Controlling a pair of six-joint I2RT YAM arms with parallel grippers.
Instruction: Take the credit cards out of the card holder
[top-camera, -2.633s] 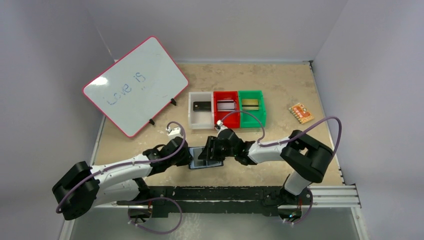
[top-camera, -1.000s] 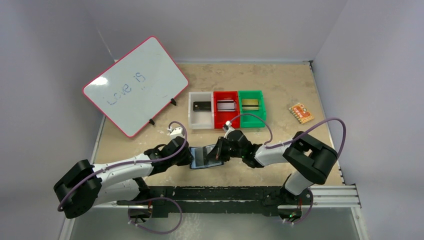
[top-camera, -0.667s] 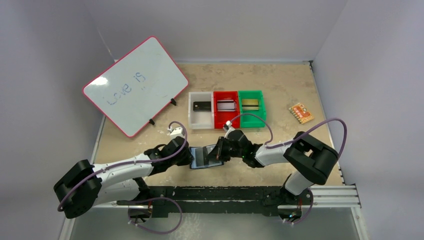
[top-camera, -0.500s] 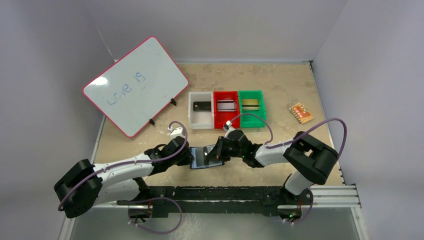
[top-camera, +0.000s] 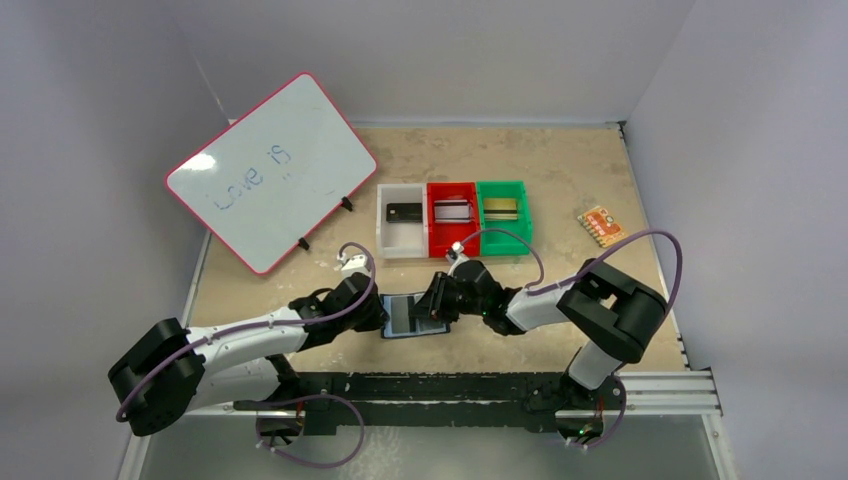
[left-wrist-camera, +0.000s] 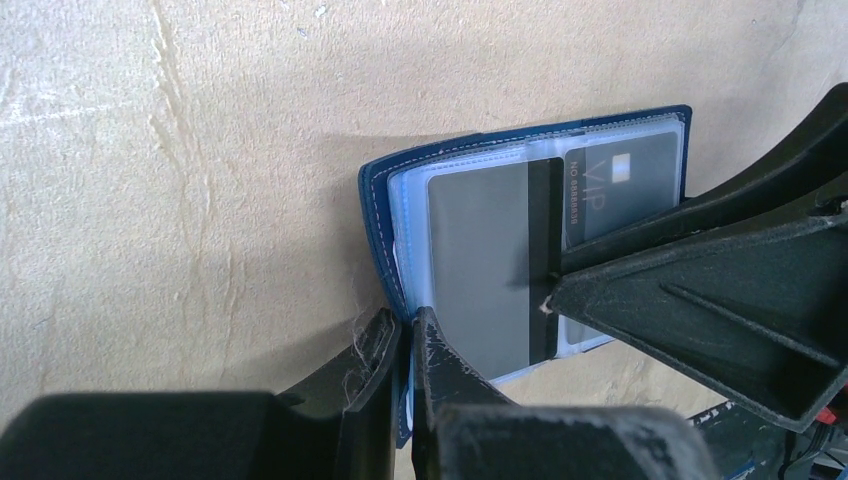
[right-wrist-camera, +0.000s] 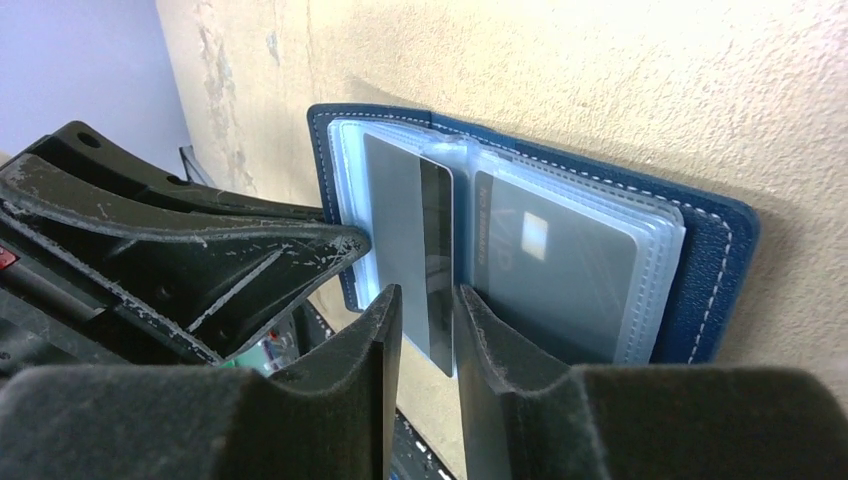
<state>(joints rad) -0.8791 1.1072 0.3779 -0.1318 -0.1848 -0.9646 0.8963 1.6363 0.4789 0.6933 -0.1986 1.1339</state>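
Where the two arms meet, low in the centre of the overhead view, the card holder (top-camera: 404, 315) lies open and flat on the tan counter (top-camera: 570, 170). The left arm (top-camera: 250, 335) reaches in from the lower left and the right arm (top-camera: 545, 300) from the lower right. The left tips are at the left end of the navy wallet, the right tips over its middle.

In the left wrist view, the left jaws sit at the bottom centre of the frame. They are pressed nearly together on the holder's stitched navy edge, pinching it. Clear plastic sleeves fan out inside the cover. A grey card (left-wrist-camera: 475, 265) with a dark stripe sits in the front sleeve. A darker VIP card (left-wrist-camera: 620, 180) shows beside it, towards the upper right.

In the right wrist view, the right jaws sit at the bottom centre and stand slightly apart, leaving a narrow gap. The lower corner of the grey card pokes into that gap. Whether either pad touches it cannot be told.

Above the wallet in the overhead view, three small bins stand side by side, touching: a white bin (top-camera: 385, 238), a red bin (top-camera: 452, 186) and a green bin (top-camera: 505, 185). Each has a card in it. A pink-rimmed whiteboard (top-camera: 270, 170) reading "Love is" leans at the upper left. A small orange patterned piece (top-camera: 601, 226) lies apart at the right of the counter.
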